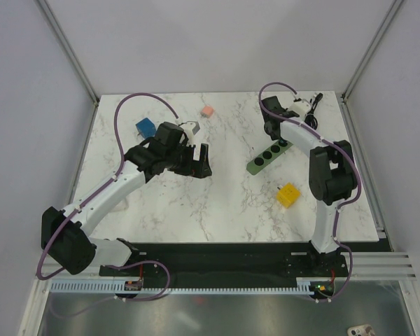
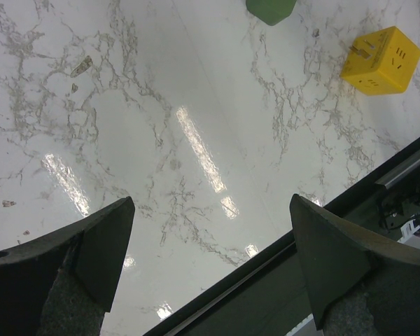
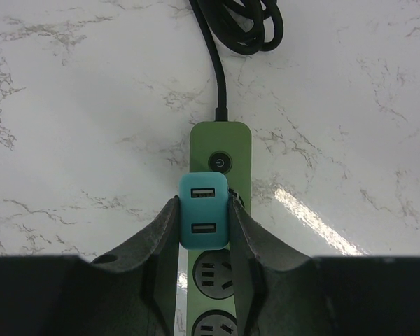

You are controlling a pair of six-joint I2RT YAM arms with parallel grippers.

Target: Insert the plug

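Note:
My right gripper point(image 3: 204, 225) is shut on a teal two-port USB plug point(image 3: 204, 210). The plug is over the green power strip point(image 3: 220, 140), at the socket next to the round power button. I cannot tell whether its prongs are seated. Two free sockets point(image 3: 215, 274) show below it. In the top view the strip point(image 1: 266, 157) lies diagonally at centre right, with my right gripper point(image 1: 283, 142) at its far end. My left gripper point(image 1: 199, 164) is open and empty above bare marble, left of the strip. In the left wrist view it point(image 2: 210, 245) is wide open.
A yellow cube adapter point(image 1: 289, 194) lies near the strip's near end and also shows in the left wrist view point(image 2: 380, 59). A blue block point(image 1: 145, 127) and a pink block point(image 1: 207, 110) lie at the back left. The strip's coiled black cable point(image 3: 241, 24) lies at the back right.

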